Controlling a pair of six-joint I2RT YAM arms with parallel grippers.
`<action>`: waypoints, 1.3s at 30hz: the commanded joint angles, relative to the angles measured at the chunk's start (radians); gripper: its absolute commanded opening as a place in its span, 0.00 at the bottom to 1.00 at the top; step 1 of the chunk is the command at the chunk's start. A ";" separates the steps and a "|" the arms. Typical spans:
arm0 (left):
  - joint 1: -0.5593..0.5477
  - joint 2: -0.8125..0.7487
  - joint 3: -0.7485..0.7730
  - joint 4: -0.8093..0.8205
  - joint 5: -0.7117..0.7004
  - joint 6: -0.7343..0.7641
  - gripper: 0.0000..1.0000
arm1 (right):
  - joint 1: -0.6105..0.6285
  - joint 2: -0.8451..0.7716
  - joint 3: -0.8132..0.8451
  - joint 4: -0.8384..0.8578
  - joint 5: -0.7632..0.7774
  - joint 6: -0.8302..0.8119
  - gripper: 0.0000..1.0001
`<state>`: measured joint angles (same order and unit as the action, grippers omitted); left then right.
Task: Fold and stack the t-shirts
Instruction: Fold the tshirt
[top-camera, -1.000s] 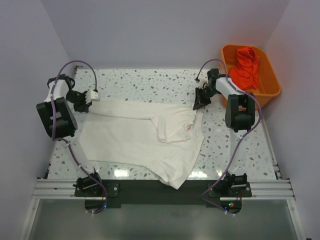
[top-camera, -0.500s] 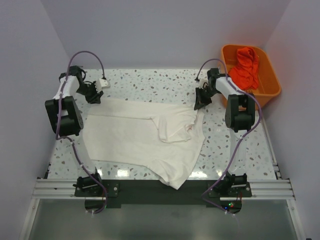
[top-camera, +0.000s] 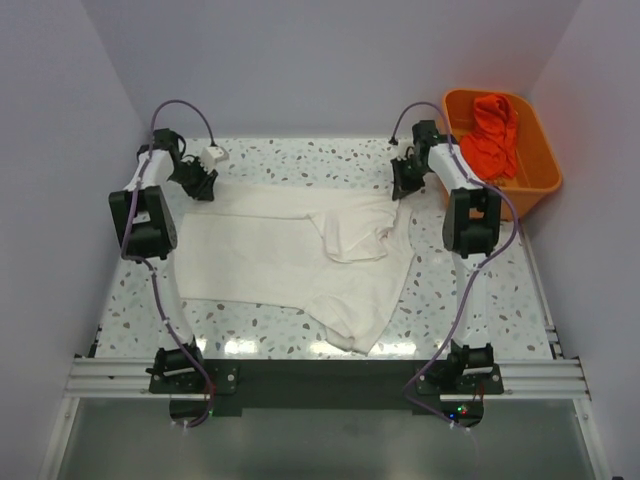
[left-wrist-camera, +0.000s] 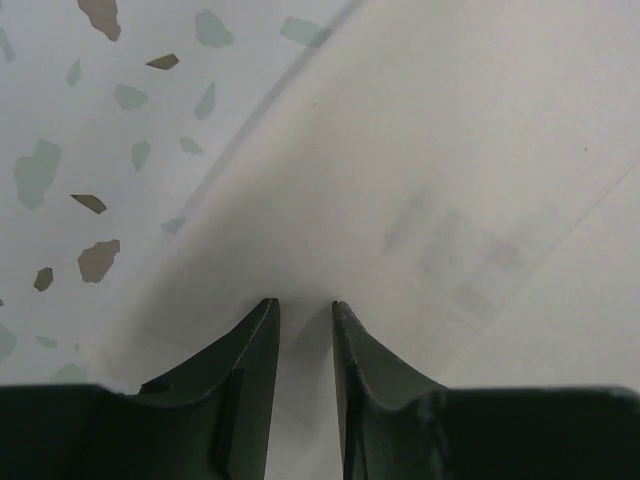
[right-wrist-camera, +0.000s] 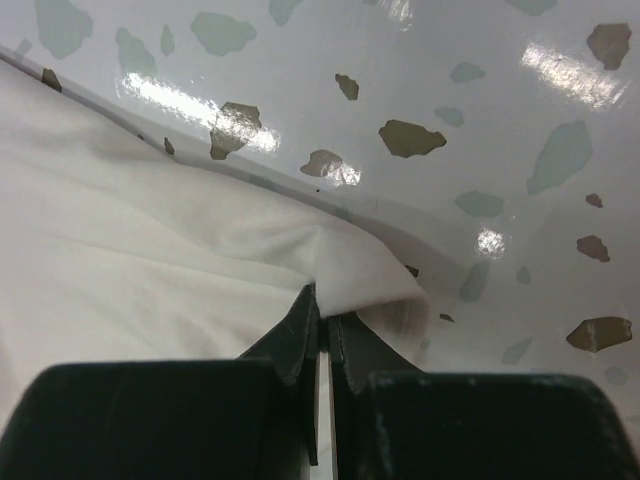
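Both far corners of the white t-shirt (top-camera: 270, 260) are met. The right gripper (right-wrist-camera: 322, 305) clamps one edge; the left gripper (left-wrist-camera: 304, 304) stands slightly parted over the other.

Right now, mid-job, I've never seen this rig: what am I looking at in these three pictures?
The machine is a left arm and a right arm, bolted to the near edge of a table. One picture looks down from above; the other two come from wrist cameras. A white shirt lies spread on it, one part folded over. The right gripper is shut on its far right edge. The left gripper is over the far left corner, jaws slightly apart; whether it grips is unclear. An orange tub at far right holds orange cloth.
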<state>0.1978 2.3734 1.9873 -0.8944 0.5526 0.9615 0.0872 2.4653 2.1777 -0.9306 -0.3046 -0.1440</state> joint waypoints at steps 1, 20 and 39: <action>0.008 -0.015 0.041 0.051 0.070 -0.018 0.34 | -0.006 -0.023 0.067 -0.031 -0.027 -0.005 0.01; -0.609 -0.526 -0.554 0.172 0.296 0.387 0.67 | 0.031 -0.443 -0.495 -0.043 -0.326 0.070 0.43; -0.785 -0.491 -0.765 0.455 0.190 0.649 0.60 | 0.092 -0.430 -0.667 0.093 -0.317 0.077 0.44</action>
<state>-0.5808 1.8656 1.1992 -0.5266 0.7410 1.5738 0.1669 2.0426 1.5253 -0.8684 -0.5968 -0.0742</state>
